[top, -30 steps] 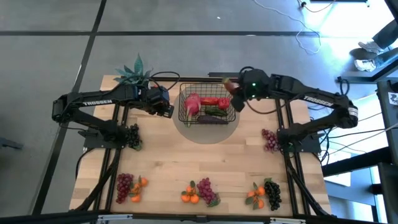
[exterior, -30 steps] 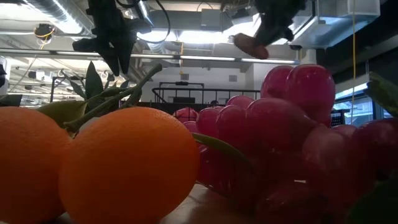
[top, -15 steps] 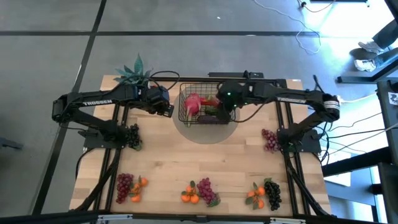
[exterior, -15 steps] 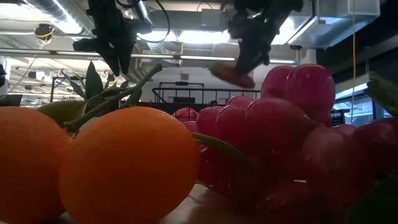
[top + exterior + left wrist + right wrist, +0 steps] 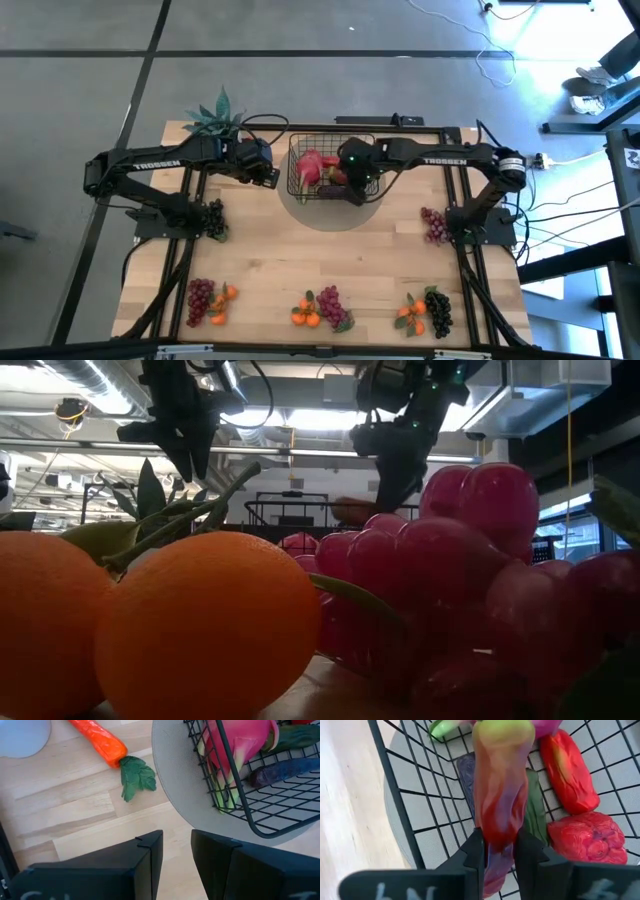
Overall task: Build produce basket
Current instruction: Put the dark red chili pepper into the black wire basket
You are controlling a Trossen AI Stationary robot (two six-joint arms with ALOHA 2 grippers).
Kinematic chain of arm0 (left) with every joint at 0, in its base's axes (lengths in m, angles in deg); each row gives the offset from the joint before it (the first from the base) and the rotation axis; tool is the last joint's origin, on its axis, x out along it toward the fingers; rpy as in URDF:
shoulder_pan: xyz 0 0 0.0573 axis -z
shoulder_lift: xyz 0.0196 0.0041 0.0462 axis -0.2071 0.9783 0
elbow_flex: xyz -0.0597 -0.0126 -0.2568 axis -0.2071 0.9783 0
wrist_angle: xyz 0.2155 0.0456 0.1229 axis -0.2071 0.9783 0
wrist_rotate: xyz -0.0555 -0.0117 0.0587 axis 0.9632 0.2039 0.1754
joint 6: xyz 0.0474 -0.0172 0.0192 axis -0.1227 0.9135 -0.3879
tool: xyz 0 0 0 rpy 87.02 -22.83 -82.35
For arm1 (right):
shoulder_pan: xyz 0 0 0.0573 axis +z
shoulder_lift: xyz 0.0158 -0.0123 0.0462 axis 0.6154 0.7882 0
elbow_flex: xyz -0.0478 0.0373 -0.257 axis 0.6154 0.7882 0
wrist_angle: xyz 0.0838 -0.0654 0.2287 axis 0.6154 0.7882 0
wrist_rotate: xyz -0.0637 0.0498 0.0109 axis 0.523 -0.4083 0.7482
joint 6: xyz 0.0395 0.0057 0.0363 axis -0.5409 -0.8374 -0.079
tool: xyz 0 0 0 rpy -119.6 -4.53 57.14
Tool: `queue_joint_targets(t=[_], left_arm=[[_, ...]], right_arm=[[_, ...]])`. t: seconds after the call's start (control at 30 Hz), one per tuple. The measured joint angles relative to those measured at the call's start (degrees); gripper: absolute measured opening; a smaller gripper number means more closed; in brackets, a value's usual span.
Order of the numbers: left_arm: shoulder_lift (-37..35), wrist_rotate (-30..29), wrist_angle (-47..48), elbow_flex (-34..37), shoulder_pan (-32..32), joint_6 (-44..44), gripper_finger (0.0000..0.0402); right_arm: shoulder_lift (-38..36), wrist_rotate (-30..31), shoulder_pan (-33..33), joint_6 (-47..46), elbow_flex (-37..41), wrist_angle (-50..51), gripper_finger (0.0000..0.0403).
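Note:
The black wire basket (image 5: 333, 170) stands on a round grey mat at the table's far middle. In it lie a pink dragon fruit (image 5: 235, 750), two red peppers (image 5: 567, 770), a dark eggplant (image 5: 465, 775) and a green piece. My right gripper (image 5: 497, 855) hangs over the basket's inside (image 5: 350, 178), shut on a long red, yellow and purple produce piece (image 5: 500, 785). My left gripper (image 5: 176, 855) stands open just left of the basket (image 5: 268, 172) with nothing between its fingers. A carrot (image 5: 97, 740) lies flat on the table near it. My right gripper pinches the long piece by its purple end (image 5: 497, 840) between its two fingers. The fingers slant down from the table's right side and lie across the piece. The piece sticks out sideways from the fingers, about level over the basket; I cannot tell whether its far end touches the produce below.
A spiky green plant in a white pot (image 5: 215, 115) stands at the far left. Grape bunches lie at the left (image 5: 211, 218) and right (image 5: 434, 224). Three bunches with small oranges (image 5: 322, 308) lie along the near edge, close before the low camera.
My right gripper has come down and toward the table's left, from above the basket's far right corner to over its inside, rolling as it went. It has stayed shut on the long piece, which now lies about level over the basket.

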Motion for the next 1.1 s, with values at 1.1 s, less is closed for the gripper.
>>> queue_joint_targets(t=[1.1], left_arm=[[0.0, -0.02, -3.66, 0.0, 1.53, -14.84, 0.009]], right_arm=[[0.55, 0.06, -1.64, 2.01, 0.0, -0.09, 0.0083]])
